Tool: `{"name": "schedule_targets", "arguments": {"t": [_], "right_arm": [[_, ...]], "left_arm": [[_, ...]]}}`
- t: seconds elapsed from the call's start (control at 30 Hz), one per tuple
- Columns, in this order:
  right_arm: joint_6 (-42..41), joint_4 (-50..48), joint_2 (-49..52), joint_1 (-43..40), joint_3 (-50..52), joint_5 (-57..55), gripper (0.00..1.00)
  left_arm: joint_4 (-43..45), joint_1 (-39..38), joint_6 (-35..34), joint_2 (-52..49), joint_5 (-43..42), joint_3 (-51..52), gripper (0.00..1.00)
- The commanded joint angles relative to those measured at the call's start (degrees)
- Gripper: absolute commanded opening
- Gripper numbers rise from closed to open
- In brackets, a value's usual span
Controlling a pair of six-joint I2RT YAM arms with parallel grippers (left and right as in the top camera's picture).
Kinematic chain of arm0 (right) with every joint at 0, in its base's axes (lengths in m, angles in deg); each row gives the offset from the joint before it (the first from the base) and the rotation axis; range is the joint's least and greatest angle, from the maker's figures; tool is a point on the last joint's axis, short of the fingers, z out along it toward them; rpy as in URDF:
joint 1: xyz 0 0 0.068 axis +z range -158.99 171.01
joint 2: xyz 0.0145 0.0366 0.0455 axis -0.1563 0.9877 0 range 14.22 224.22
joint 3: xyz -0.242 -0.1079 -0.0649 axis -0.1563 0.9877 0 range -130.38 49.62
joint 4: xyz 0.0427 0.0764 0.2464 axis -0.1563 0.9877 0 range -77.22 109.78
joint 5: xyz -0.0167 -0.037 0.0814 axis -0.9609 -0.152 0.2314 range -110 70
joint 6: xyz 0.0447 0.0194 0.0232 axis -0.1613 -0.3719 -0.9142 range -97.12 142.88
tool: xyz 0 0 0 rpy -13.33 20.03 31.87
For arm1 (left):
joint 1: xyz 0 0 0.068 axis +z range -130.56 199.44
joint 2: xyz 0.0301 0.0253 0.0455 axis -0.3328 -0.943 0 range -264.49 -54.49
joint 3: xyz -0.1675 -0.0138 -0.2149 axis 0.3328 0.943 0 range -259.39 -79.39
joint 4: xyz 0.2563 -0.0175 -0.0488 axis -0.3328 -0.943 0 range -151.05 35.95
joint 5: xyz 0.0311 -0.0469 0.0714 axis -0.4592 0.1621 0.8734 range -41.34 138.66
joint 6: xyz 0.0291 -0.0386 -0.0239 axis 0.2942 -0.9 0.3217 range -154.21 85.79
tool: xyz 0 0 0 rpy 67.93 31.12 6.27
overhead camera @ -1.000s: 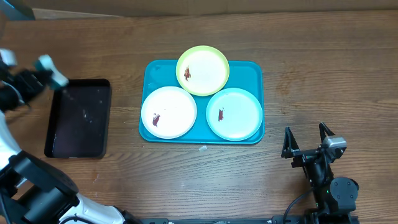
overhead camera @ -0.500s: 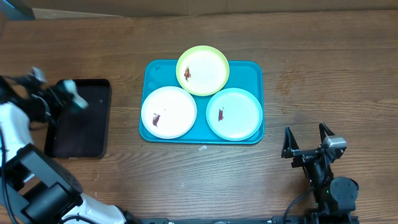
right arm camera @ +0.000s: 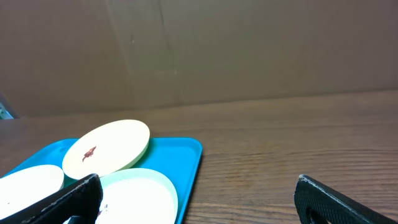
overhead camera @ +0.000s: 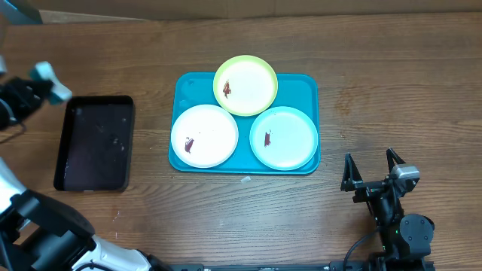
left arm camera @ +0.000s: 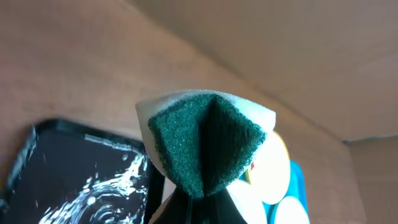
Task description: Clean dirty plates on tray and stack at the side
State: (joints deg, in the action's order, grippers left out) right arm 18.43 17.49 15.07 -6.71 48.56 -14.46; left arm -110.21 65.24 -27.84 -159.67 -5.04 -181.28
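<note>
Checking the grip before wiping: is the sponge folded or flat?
Folded: the sponge is creased down its middle, green faces angled together, pinched from below.

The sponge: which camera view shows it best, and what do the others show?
Left wrist: the sponge sits mid-frame, folded, green scouring face with a white edge. Overhead shows only a small pale speck at far left. Right wrist misses it.

The overhead camera looks straight down from high up on the whole desk (overhead camera: 376,75), with the teal tray (overhead camera: 305,86) central and the black tray (overhead camera: 94,143) at left. The left wrist camera sits close behind a folded green sponge (left arm camera: 202,140) and faces right over the black tray. The right wrist camera sits low at near right and faces the far cardboard wall (right arm camera: 249,50), looking out through the right end effector (right arm camera: 199,193). All three views share the teal tray and the yellow-green plate (right arm camera: 109,146).
</note>
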Motion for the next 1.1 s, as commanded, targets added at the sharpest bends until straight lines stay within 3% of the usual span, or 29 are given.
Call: {"name": "schedule_targets", "arguments": {"t": [0.0, 0.1, 0.23, 0.43, 0.53, 0.7, 0.77, 0.9, 1.07], "right_arm": [[-0.22, -0.28, -0.68, -0.22, 0.61, -0.37, 1.00], [-0.22, -0.28, -0.68, -0.22, 0.61, -0.37, 1.00], [-0.22, -0.31, -0.68, -0.22, 0.61, -0.37, 1.00], [-0.22, -0.31, -0.68, -0.22, 0.61, -0.37, 1.00], [-0.22, -0.28, -0.68, -0.22, 0.61, -0.37, 1.00], [-0.22, -0.28, -0.68, -0.22, 0.61, -0.37, 1.00], [-0.22, -0.31, -0.68, -0.22, 0.61, -0.37, 1.00], [-0.22, -0.28, -0.68, -0.22, 0.61, -0.37, 1.00], [-0.22, -0.28, -0.68, -0.22, 0.61, -0.37, 1.00]], "left_arm": [[-2.43, -0.50, 3.30, 1.05, -2.84, -1.90, 0.04], [-3.96, -2.51, 5.90, 0.46, 8.48, 1.36, 0.04], [0.68, -5.51, 5.81, -0.46, 24.83, 11.74, 0.04], [9.55, -5.86, 3.96, -0.59, 19.19, 21.49, 0.04], [9.62, -4.72, 1.03, -0.28, 12.98, 18.56, 0.04], [10.19, -0.79, -6.27, 0.00, -8.11, 8.39, 0.04], [11.02, 0.35, -9.97, 0.00, -12.11, 5.25, 0.04], [9.27, 1.05, -11.17, -0.04, -10.58, 3.23, 0.04], [4.39, -1.11, -10.21, -0.83, 12.52, 9.07, 0.04]]}}
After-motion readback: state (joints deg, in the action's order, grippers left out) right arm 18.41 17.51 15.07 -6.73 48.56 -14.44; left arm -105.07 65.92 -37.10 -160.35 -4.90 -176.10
